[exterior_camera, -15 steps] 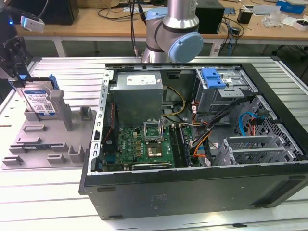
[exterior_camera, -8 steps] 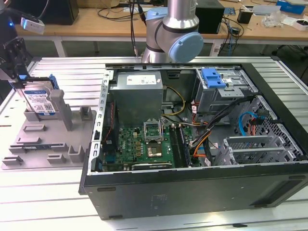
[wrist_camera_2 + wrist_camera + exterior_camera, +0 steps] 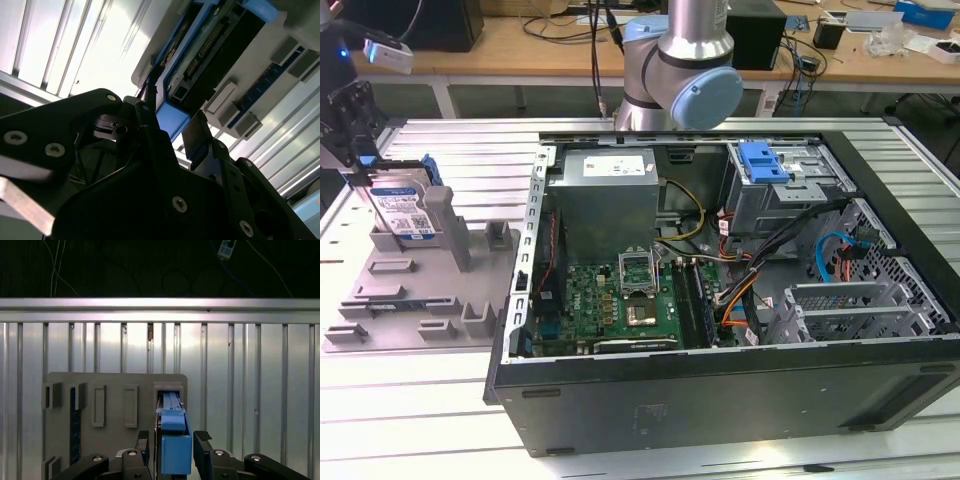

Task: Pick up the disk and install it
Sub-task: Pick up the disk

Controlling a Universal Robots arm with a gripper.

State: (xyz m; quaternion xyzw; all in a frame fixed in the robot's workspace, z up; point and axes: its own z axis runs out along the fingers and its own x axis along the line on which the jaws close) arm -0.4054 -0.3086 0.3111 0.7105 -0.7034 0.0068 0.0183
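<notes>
The disk, silver with a blue-and-white label and a blue bracket, stands on edge in a slot at the far end of the grey fixture tray, on the exterior view's left. My gripper hangs right over it, open. In the first wrist view the two black fingers flank the disk's blue bracket with narrow gaps on both sides. The second wrist view has the gripper straddling the same blue end of the disk, whose connector edge faces the camera.
An open computer case lies on the slatted metal table, on the exterior view's right. Inside it are a motherboard, a power supply, cables, and a silver drive cage with a blue handle. The arm's base rises behind the case.
</notes>
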